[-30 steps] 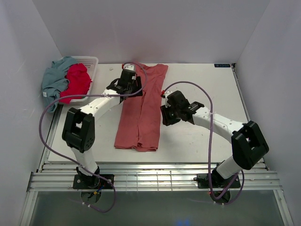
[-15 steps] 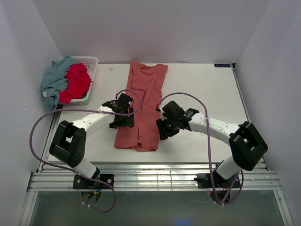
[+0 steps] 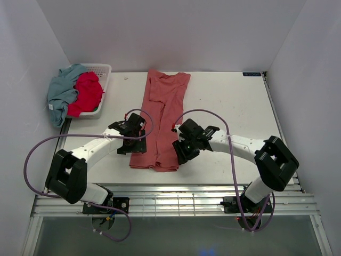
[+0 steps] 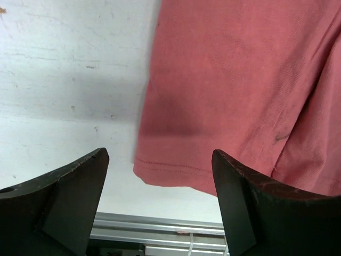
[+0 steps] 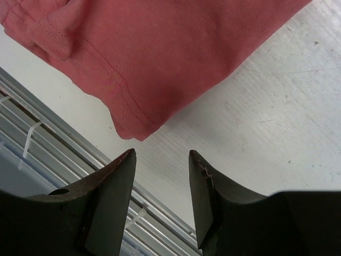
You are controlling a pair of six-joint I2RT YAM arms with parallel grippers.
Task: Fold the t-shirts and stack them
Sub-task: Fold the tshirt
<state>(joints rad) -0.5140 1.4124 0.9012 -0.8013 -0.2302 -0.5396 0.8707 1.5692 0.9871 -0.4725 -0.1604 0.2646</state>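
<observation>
The dusty salmon-red t-shirt (image 3: 162, 120) lies lengthwise on the table, folded into a long strip, its hem at the near end. My left gripper (image 3: 129, 148) is open and empty above the hem's left corner (image 4: 160, 173). My right gripper (image 3: 180, 154) is open and empty above the hem's right corner (image 5: 130, 128). The bright crimson t-shirt (image 3: 86, 92) and the grey-blue t-shirt (image 3: 61, 90) lie bunched in the basket at the far left.
The white lattice basket (image 3: 102, 72) stands at the table's far left corner. The table's near edge with metal rails (image 3: 176, 200) runs just past the hem. Purple cables loop beside both arms.
Both grippers have moved toward the near end of the salmon-red shirt, from its upper and middle part down to the hem corners. The shirt lies as before.
</observation>
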